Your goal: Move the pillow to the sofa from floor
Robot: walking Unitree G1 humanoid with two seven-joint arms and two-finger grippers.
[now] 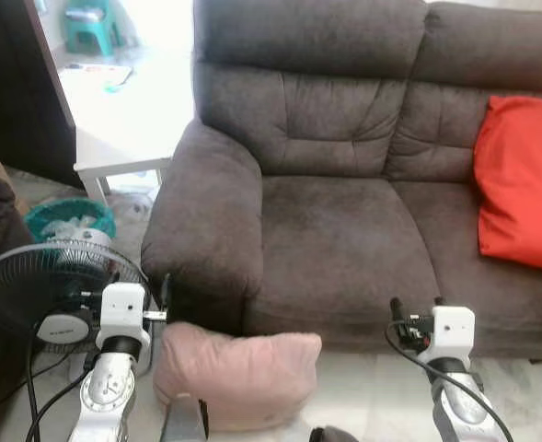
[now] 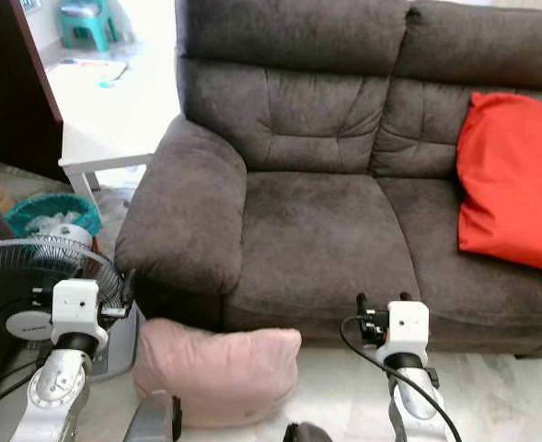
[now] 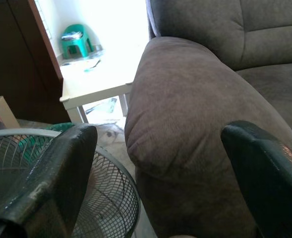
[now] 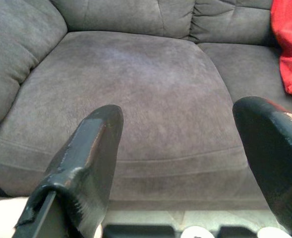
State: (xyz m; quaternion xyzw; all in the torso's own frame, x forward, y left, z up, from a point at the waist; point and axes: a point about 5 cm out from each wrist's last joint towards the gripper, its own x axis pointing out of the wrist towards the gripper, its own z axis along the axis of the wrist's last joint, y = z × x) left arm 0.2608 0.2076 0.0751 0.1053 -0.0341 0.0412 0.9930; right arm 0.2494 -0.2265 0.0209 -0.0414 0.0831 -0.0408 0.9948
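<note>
**A:** Brown sofa fills the upper and middle frame, pale tile floor along the bottom. Pink pillow lies on the floor at bottom centre-left, touching the sofa base just below the armrest.

**B:** Jaws?

**A:** Left gripper wide, nothing held, aimed at the armrest with the fan beside it. Right gripper also wide and empty, aimed at the seat cushion.

**B:** Handling guess?

**A:** Looks soft, puffy and light. It'll sag and fold if pinched at one corner. Fabric shouldn't slip much and nothing is fragile. I'd take the two short ends, one gripper each, biting deep into the stuffing.

**B:** Landing spot?

**A:** Open seat cushion at centre. Red pillow sits at right, well apart.
</note>
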